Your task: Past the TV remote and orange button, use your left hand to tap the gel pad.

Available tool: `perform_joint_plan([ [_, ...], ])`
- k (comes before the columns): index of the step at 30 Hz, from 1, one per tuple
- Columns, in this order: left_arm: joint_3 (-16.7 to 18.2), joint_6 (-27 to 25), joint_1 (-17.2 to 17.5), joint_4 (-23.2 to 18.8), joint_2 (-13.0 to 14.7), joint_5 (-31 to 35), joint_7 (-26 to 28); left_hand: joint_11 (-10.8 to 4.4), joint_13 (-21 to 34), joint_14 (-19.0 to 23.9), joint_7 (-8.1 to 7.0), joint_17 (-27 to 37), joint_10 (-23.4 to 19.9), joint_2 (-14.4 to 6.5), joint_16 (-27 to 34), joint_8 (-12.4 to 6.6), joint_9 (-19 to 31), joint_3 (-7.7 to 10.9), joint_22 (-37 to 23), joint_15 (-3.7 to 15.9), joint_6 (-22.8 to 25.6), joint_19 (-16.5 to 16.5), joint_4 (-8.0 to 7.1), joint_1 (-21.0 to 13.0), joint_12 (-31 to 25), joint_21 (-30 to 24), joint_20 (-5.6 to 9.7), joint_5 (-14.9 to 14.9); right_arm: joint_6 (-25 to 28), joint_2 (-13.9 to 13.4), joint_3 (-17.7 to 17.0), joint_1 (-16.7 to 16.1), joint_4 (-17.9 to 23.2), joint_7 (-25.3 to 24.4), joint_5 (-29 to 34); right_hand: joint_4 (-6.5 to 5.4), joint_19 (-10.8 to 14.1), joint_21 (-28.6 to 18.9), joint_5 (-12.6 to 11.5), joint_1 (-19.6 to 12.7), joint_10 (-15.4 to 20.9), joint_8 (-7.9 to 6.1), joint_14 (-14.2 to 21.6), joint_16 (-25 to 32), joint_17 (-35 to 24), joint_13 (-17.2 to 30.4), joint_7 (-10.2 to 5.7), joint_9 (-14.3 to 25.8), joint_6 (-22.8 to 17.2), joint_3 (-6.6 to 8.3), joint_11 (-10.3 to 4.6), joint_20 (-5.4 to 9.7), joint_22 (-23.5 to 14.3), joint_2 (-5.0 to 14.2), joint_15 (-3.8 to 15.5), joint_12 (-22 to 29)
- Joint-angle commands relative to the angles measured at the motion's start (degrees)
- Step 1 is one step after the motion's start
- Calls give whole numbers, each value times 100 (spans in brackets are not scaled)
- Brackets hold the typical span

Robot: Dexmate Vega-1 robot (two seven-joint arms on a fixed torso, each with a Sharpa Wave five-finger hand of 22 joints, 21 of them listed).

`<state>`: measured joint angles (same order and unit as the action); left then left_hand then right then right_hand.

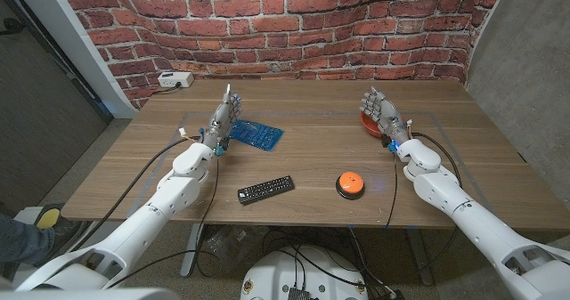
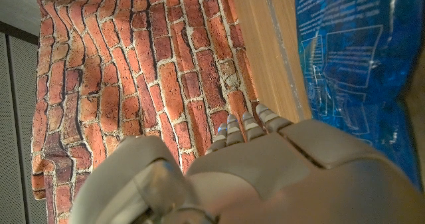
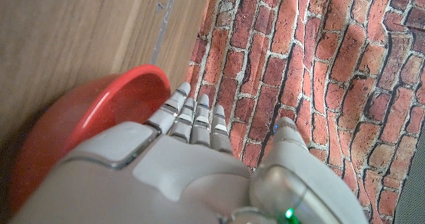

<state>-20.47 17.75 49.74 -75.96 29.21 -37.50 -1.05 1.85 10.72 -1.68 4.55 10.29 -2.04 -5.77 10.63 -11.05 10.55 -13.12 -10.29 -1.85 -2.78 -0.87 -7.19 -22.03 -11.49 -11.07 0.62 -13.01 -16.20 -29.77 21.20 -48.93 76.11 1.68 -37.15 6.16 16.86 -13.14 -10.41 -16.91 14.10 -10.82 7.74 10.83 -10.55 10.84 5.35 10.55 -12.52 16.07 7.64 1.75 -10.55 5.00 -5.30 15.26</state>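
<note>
- Left robot hand (image 1: 224,117): raised on edge at the left end of the blue gel pad (image 1: 256,133), fingers straight & together, grasping nothing; can't tell if it touches the pad
- Left wrist view: fingertips (image 2: 242,125) point toward the brick wall (image 2: 133,71), gel pad (image 2: 352,64) lies just beside the hand on the counter (image 2: 265,44)
- Gel pad: flat on the counter (image 1: 134,175), far-left of centre, white print on it
- TV remote (image 1: 265,190): black, lies nearer the robot than the pad, slightly angled, apart from both hands
- Orange button (image 1: 350,183): round w/ black base, right of the remote, not touching it
- Right robot hand (image 1: 382,115): upright, fingers extended, released, holds nothing; stands just in front of a red bowl (image 1: 366,121)
- Right wrist view: red bowl (image 3: 86,117) right beside the hand (image 3: 192,157), contact unclear
- White power strip (image 1: 175,80) at the counter's far-left edge by the wall
</note>
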Motion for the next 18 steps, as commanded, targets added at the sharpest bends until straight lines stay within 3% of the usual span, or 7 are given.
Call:
perform_joint_plan([
  [1, 125, 205, 286, -272, 101, -12, 102, -3, 15, 33, 53, 26, -47, 3, 34, -39, 9, -50, -17, -19, 36, -51, 5, -51, -37, -39, -4, -28, 47, -81, -20, -159, 278, -76, 66, 0, 45, -40, -19, -51, 60, -41, 61, 36, -10, 11, 2, 28, -52, 34, -15, -1, -11, -9, 10, 29],
  [6, 188, 379, 348, -263, 99, 4, 122, 4, 15, 179, 49, 25, -227, -6, 75, -91, 9, -62, -16, -15, 195, 15, 13, -62, -100, -70, -55, -37, 74, -112, -47, -240, 417, -180, 89, 2, 50, -38, -19, -46, 62, -42, 70, 34, -11, 10, -1, 28, -55, 33, -14, -5, -11, -9, 10, 24],
  [10, 236, 643, 388, -186, 6, 106, 266, -14, 13, 492, -8, 19, -520, -26, 130, -175, 8, -75, -8, 7, 545, 353, 49, -126, -171, -177, -111, -56, 59, -124, -49, -280, 479, -223, 123, 2, 52, -37, -18, -40, 64, -43, 76, 33, -12, 10, -2, 29, -56, 31, -13, -4, -12, -10, 11, 20],
  [13, 255, 800, 406, -162, 17, 277, 392, 7, 11, 686, -26, 16, -724, -43, 154, -207, 7, -76, -2, 49, 731, 493, 73, -179, -214, -203, -125, -64, 83, -134, -48, -301, 532, -258, 133, 2, 52, -35, -17, -35, 67, -43, 78, 31, -13, 9, -1, 29, -57, 30, -10, -7, -12, -11, 15, 18],
  [18, 281, 934, 483, -234, 101, 575, 641, -82, 10, 868, -42, 13, -903, -62, 161, -258, 6, -76, 2, 100, 1001, 680, 100, -242, -233, -235, -140, -71, 127, -152, -45, -344, 643, -338, 159, 5, 54, -32, -18, -34, 71, -43, 81, 27, -14, 9, -7, 29, -56, 32, -15, -7, -12, -7, 18, 15],
])
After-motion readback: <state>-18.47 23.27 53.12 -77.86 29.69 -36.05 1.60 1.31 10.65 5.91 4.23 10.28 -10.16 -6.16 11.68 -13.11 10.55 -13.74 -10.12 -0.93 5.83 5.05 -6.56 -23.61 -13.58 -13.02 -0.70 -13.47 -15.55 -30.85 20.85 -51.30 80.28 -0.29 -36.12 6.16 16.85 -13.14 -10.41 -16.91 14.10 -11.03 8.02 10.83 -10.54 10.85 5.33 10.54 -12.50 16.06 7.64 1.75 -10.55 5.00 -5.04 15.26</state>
